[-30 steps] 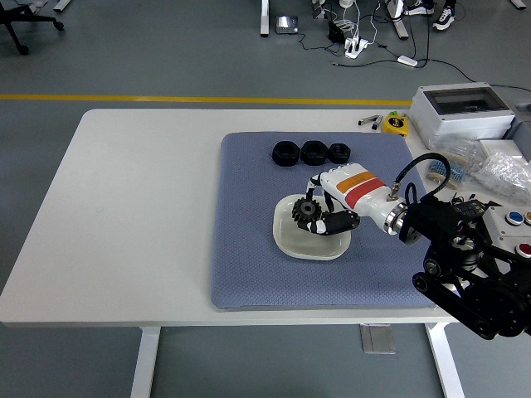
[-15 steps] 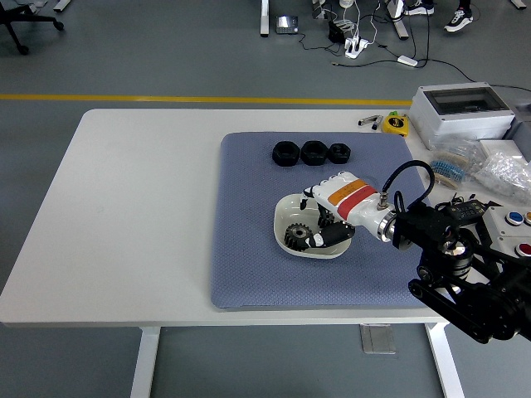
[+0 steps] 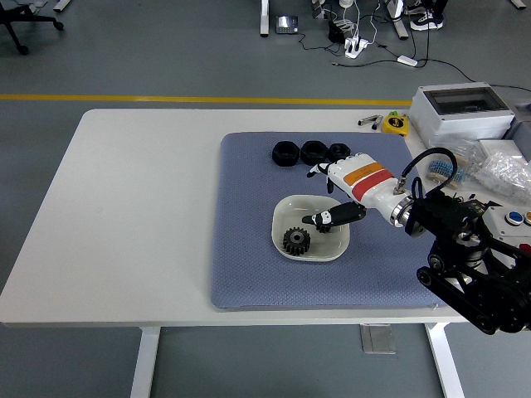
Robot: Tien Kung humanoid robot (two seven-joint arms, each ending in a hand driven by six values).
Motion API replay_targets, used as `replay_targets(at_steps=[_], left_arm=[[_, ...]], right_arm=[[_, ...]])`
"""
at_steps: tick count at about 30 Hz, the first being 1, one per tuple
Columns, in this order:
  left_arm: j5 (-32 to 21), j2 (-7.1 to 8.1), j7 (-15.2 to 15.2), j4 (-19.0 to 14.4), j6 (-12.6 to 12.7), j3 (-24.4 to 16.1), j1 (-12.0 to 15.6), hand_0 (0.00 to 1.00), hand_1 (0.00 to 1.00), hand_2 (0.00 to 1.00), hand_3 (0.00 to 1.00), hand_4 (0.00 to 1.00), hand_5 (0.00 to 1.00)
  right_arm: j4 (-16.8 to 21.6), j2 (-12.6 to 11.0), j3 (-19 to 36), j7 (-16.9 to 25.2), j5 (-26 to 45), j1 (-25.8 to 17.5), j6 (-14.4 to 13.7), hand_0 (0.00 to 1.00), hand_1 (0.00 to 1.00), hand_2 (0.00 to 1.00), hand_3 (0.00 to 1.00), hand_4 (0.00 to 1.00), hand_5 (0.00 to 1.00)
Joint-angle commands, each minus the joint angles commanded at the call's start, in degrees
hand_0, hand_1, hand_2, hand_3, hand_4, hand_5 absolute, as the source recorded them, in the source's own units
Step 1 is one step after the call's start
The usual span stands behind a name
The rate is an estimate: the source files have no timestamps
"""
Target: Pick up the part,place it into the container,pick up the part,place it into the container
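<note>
A black gear (image 3: 296, 240) lies inside the white square dish (image 3: 328, 250) on the blue mat. My right hand (image 3: 325, 199) hovers above the dish's far right part, fingers spread and holding nothing, the thumb pointing toward the gear. Three black round parts (image 3: 313, 152) sit in a row at the mat's far edge, just beyond the hand. My left arm is out of view.
The blue mat (image 3: 249, 249) covers the table's right half. A grey box (image 3: 461, 112), a yellow tape measure (image 3: 397, 123), plastic bags (image 3: 498, 170) and a button panel (image 3: 514, 232) crowd the right edge. The white tabletop (image 3: 141, 207) stretches left.
The right hand lowered the gear into the dish, let it go, then lifted and drew back to the right with fingers spread. The gear now lies in the dish.
</note>
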Motion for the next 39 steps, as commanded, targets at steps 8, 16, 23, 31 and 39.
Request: replay_targets(at_steps=[8, 16, 23, 31, 39], left_arm=[[-0.84, 0.01, -0.25, -0.01, 0.08, 0.54, -0.36, 0.697, 0.705, 0.741, 0.646, 0.669, 0.655], [-0.76, -0.11, -0.24, 0.06, 0.14, 0.42, -0.36, 0.698, 0.705, 0.741, 0.646, 0.669, 0.655], [-0.54, -0.25, -0.22, 0.07, 0.2, 0.43, -0.53, 0.698, 0.705, 0.741, 0.646, 0.669, 0.657], [-1.15, -0.37, -0.39, 0.19, 0.38, 0.54, -0.41, 0.696, 0.705, 0.741, 0.647, 0.669, 0.658], [-0.31, -0.51, -0.31, 0.28, 0.4, 0.14, -0.17, 0.696, 0.705, 0.74, 0.644, 0.669, 0.66]], right_arm=[[-1.59, -1.33, 4.61, -0.79, 11.76, -2.09, -6.91, 0.235, 0.337, 0.529, 0.739, 0.998, 0.752], [-1.0, -3.4, 8.68, 1.25, 31.01, -4.83, -5.59, 0.498, 0.61, 0.726, 0.765, 0.998, 0.754], [0.49, -4.64, 11.63, 2.63, 47.09, -7.93, -6.0, 0.754, 0.754, 0.801, 0.775, 0.998, 0.76], [5.65, -7.16, 14.5, 8.64, 66.08, -13.85, -2.97, 0.752, 0.76, 0.803, 0.779, 0.998, 0.77], [10.96, -8.33, 17.14, 10.9, 82.16, -18.56, 6.62, 0.91, 0.86, 0.873, 0.881, 0.998, 0.882]])
